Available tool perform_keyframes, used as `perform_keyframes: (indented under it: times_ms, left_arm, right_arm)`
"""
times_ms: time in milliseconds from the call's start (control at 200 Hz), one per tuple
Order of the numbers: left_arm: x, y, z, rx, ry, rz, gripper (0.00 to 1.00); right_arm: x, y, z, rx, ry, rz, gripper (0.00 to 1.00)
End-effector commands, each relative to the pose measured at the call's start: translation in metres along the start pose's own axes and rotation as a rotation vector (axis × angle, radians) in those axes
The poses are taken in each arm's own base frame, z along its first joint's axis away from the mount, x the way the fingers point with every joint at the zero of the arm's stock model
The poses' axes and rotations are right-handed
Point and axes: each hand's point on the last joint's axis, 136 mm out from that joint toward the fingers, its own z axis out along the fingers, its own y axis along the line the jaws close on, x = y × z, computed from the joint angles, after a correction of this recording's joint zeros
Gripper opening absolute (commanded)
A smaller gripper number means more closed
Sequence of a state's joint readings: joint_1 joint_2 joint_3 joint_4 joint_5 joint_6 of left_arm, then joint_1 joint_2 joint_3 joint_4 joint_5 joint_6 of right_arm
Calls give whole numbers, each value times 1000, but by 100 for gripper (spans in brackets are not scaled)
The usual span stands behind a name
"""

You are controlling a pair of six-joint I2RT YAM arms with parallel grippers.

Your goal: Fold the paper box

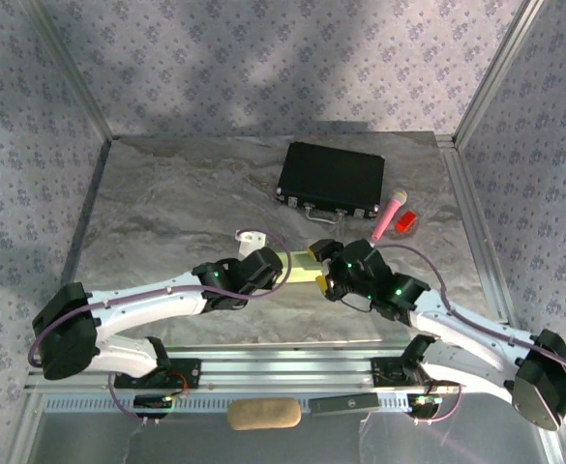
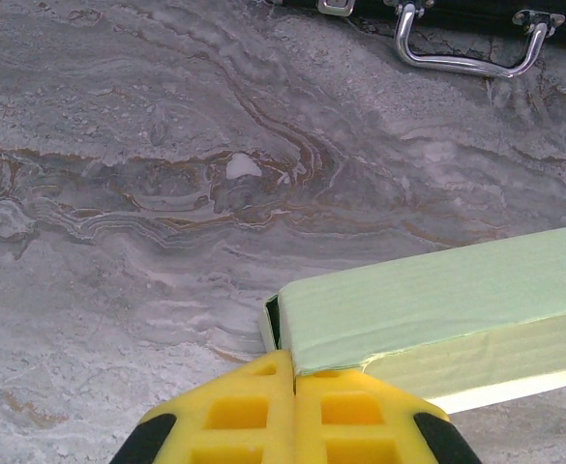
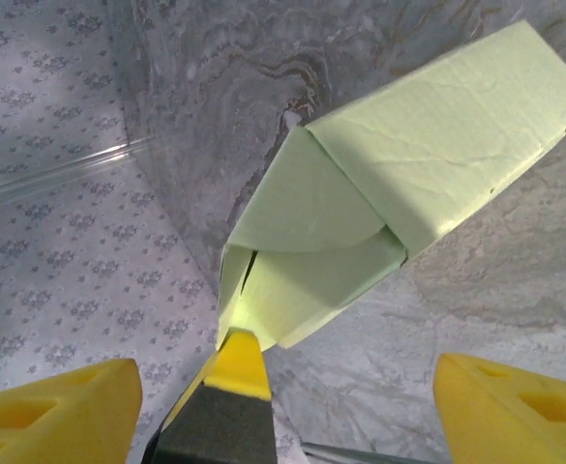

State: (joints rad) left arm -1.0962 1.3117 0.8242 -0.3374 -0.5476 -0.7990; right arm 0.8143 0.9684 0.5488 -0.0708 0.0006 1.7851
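The paper box (image 1: 302, 267), pale yellow-green card folded into a long flat tube, lies between my two grippers at the table's near middle. My left gripper (image 2: 294, 372) is shut, its yellow fingertips pinching the box's near corner beside an open slit in the left wrist view (image 2: 437, 295). In the right wrist view the box (image 3: 408, 155) points its end toward the camera, a rounded flap folded over and a side flap standing ajar. The left gripper's yellow tip (image 3: 239, 362) touches that end's lowest corner. My right gripper (image 3: 283, 416) is open, fingers wide apart below the box and touching nothing.
A black case (image 1: 331, 179) with a metal handle (image 2: 466, 58) lies behind the box. A pink pen-like thing (image 1: 391, 215) and a red object (image 1: 404, 221) sit to its right. A small white piece (image 1: 252, 236) left of centre is part of my left arm's wrist. Patterned walls enclose the table.
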Motion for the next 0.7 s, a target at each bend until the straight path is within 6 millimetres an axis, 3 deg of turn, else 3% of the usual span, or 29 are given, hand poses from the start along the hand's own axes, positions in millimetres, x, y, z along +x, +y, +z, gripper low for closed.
perform_keyframes:
  times_ms: [0,215,425,695]
  left_arm:
    - [11,-1,0,-5,49,13,0]
    - [10,-1,0,-4,48,13,0]
    - [10,-1,-1,-2,50,13,0]
    - [-9,-10,-27,104,12,-51,42]
  right_arm:
    - [-9,6,3,-14,-41,53,82]
    - [-22,4,13,-11,-50,99,73]
    - [-28,-3,17,10,-60,102,56]
    - [-35,-15,21,41,-76,101,48]
